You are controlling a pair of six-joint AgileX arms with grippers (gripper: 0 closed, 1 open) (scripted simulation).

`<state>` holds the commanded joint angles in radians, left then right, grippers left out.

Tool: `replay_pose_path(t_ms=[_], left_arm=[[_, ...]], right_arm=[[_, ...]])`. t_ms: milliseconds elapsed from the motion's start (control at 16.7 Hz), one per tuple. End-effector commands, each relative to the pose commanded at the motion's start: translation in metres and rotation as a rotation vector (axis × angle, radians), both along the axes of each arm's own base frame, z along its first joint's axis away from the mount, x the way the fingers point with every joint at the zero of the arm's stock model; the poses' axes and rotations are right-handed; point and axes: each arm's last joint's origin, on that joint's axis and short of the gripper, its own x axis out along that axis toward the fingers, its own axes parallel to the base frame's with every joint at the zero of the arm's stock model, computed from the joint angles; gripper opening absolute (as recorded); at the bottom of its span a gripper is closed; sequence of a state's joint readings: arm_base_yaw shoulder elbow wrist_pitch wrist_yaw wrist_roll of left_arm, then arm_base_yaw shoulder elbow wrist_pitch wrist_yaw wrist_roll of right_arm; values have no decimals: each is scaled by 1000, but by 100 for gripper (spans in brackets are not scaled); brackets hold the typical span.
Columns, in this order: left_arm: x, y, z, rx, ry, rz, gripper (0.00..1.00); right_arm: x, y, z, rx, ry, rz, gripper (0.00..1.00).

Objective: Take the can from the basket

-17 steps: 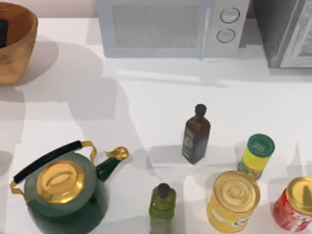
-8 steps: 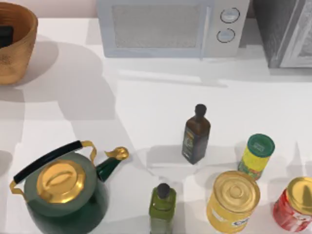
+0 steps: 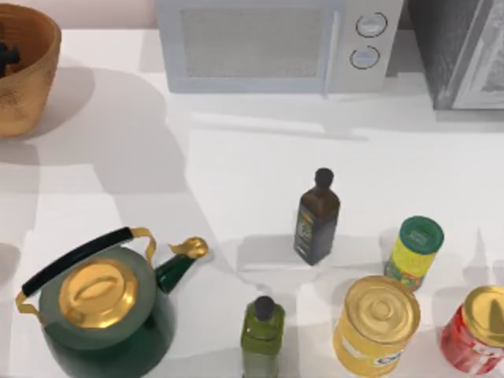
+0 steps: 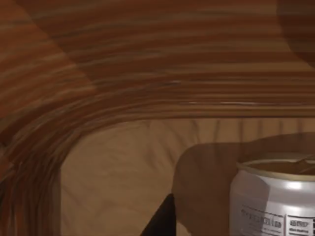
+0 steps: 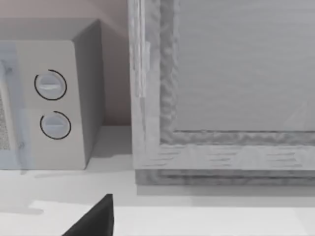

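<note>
Wicker basket point(image 3: 24, 79) surrounds the left gripper point(image 3: 6, 57) beside the can point(image 4: 273, 196); jaws' state unclear.

Microwave point(image 3: 268, 46) at back; kettle point(image 3: 98, 311), bottles, cans in front.

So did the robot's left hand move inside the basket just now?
Yes. In the top view the dark left gripper has sunk lower against the basket rim, toward the can.

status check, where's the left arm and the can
Left end effector down inside the basket, grip unconfirmed. Can upright on basket floor, close by. Right arm parked facing the grey cabinet. Nothing in the way.
</note>
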<state>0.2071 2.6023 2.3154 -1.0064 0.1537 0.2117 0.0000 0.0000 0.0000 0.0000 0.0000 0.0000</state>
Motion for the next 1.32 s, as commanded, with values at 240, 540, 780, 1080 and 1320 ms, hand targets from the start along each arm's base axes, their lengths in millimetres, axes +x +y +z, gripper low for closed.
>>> replay_pose_path(t_ms=[240,540,780,1080,1320], left_arm=[[0,0,0,0,0,0,10],[0,0,0,0,0,0,0],[0,0,0,0,0,0,0],[-6,4,33,30,-77,25,0],[-33,1,83,84,-207,73,0]], right_arm=[[0,0,0,0,0,0,100],[0,0,0,0,0,0,100],[0,0,0,0,0,0,100],[0,0,0,0,0,0,100],[0,0,0,0,0,0,100]])
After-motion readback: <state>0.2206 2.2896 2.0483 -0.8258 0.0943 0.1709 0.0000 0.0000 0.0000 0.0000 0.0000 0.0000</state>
